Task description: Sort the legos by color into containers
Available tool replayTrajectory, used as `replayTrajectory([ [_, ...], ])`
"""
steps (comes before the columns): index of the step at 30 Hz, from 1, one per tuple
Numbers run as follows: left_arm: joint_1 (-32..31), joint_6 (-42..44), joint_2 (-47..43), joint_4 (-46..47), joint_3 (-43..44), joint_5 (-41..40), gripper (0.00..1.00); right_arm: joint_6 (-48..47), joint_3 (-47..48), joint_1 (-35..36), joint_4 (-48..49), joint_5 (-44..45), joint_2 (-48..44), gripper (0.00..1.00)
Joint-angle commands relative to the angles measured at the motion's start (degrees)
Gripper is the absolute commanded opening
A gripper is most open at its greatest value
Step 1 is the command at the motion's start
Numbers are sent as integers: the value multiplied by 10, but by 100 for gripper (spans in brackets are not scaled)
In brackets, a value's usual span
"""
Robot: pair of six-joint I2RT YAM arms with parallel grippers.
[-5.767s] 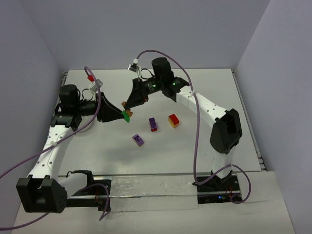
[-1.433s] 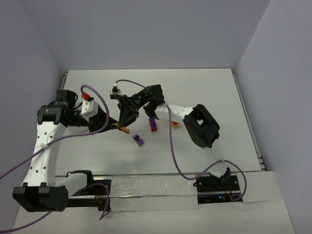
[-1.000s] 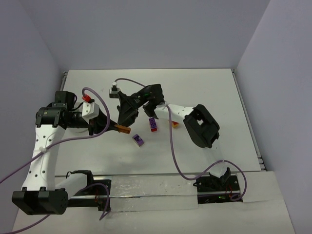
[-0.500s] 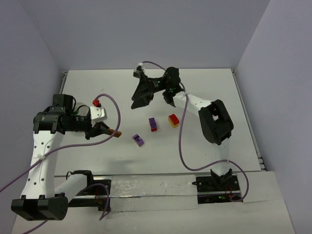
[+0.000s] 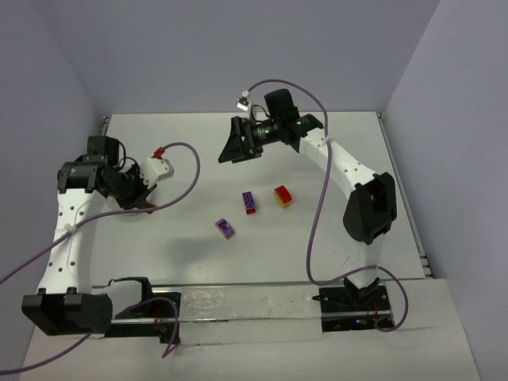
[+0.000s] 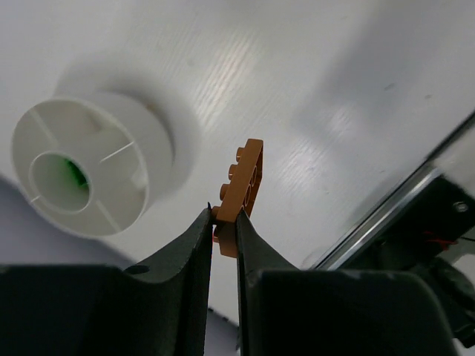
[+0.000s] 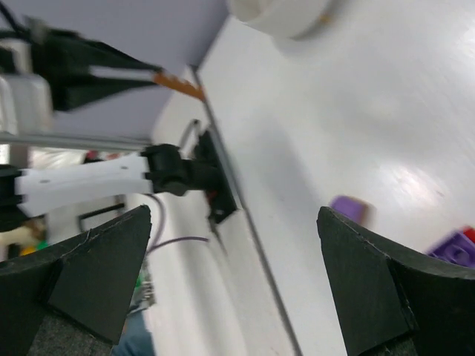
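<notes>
Overhead, left tool (image 5: 141,200) hangs at nine o'clock over the table (image 5: 333,238); right tool (image 5: 232,148) at twelve, jaws wide, empty. Near centre lie a purple brick (image 5: 225,228), a purple-and-red brick (image 5: 249,202) and a red-and-yellow brick (image 5: 282,196), apart. Left wrist: tool pinched nearly shut on an orange brick (image 6: 241,182), white tub (image 6: 93,167) just beside it at nine o'clock, green piece (image 6: 72,172) inside. Right wrist: fingers (image 7: 89,274) spread fully, nothing between them.

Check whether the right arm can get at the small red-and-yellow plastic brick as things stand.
Probably yes. The right pincer is open and empty, and the small red-and-yellow plastic brick lies in the open with nothing over it; the left arm is off to the side.
</notes>
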Motion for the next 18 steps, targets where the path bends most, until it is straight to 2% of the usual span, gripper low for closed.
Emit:
replayTrajectory([
  [1,44,35,33,35,52,-106,0,-134,33,6,-119,108,-29,100],
  [6,85,59,86,42,85,-135,0,-175,10,14,-130,152,-47,100],
  [10,89,59,104,109,62,-160,0,-197,3,21,-132,206,-59,100],
  [18,91,61,126,174,25,-169,0,-207,-6,22,-133,214,-61,100],
])
